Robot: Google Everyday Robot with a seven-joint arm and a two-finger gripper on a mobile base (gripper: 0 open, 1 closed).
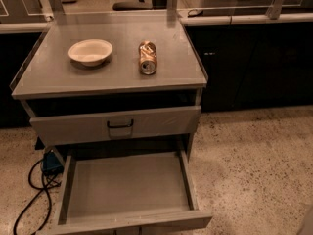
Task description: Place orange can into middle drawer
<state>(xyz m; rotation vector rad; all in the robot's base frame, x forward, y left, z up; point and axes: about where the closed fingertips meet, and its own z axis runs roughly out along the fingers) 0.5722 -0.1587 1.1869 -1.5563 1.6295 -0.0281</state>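
Camera view: orange can [147, 58] lies on its side on the cabinet top [58, 77], long axis back-to-front, silver end toward the front edge, above the open middle drawer [127, 190]; gripper out of frame.

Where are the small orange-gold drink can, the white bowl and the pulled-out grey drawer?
Small orange-gold drink can [147, 57], camera view, its side wall.
White bowl [90, 50], camera view, its inner hollow.
Pulled-out grey drawer [127, 185], camera view, its bare floor.
Gripper: outside the camera view.

**Single camera view, high and frontal.**
It looks steeply down and forward from close range, taking in the cabinet top [112, 43], the open middle drawer [127, 190] below it and the speckled floor [254, 160] to the right; the gripper lies outside the frame.
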